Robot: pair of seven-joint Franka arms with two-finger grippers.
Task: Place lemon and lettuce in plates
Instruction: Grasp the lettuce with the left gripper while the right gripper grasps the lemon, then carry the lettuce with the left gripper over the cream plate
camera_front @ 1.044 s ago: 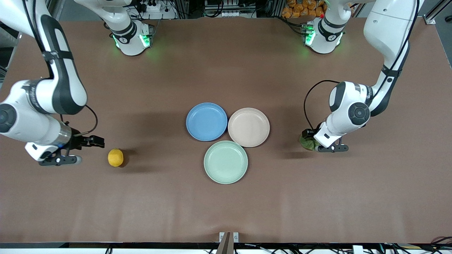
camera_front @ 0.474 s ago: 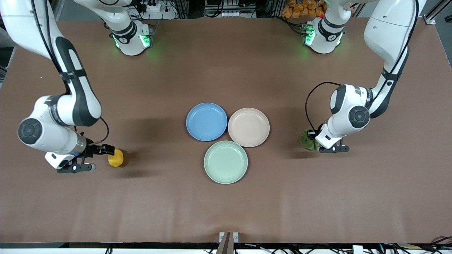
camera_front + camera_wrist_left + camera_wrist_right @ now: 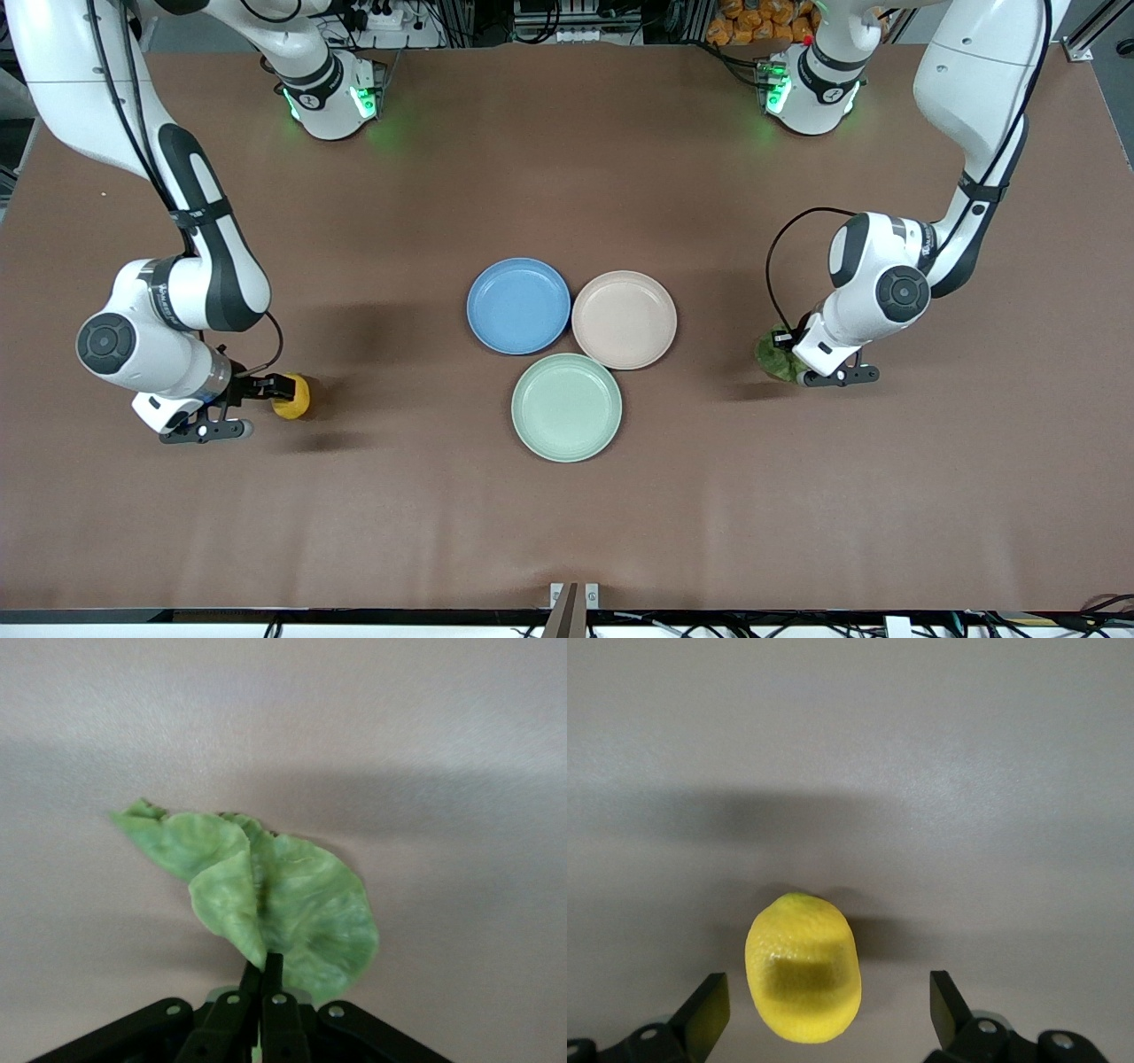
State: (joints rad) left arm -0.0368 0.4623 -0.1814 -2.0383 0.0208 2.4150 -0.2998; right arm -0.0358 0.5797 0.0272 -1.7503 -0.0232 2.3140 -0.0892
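Note:
The yellow lemon lies on the table toward the right arm's end. In the right wrist view the lemon sits between the two fingers, with a gap on each side. My right gripper is open above it, not yet low at the table. The green lettuce lies toward the left arm's end. My left gripper is shut on the edge of the lettuce leaf, low at the table. The blue plate and the beige-pink plate stand side by side mid-table, both empty.
A pale mint-green plate stands just nearer the front camera, touching the other two plates, and is empty. Bare brown table lies between the plates and each gripper.
My right arm has moved toward the lemon, and its open fingers now are above it. My left gripper has stayed on the lettuce and shifted only slightly.

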